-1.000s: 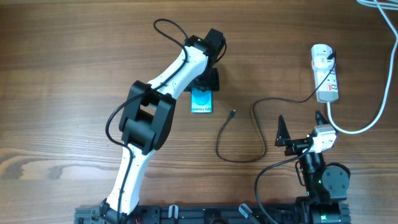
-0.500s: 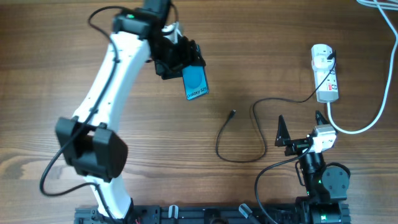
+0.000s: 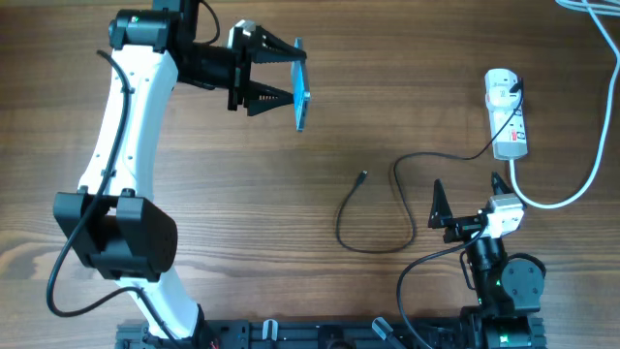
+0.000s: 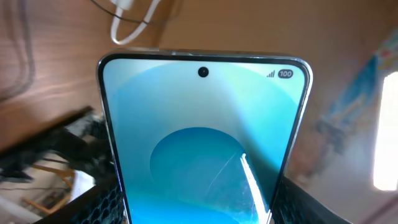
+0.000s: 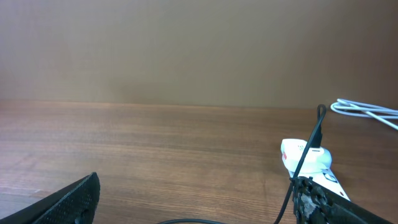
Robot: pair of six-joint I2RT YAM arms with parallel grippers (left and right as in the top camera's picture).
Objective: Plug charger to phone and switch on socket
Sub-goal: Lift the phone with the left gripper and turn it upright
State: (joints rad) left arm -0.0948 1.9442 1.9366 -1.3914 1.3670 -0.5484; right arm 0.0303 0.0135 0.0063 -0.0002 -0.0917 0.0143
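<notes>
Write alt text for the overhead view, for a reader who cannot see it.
The left end effector holds the phone edge-on above the table; the charger lies looped at centre, its cable running to the socket at right.

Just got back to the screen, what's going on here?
The left gripper holds the phone in its jaws, raised and turned edge-on to the overhead camera. The charger lies loose on the table, connector tip free, its other end at the socket. The right gripper sits open and empty near that cable.
</notes>
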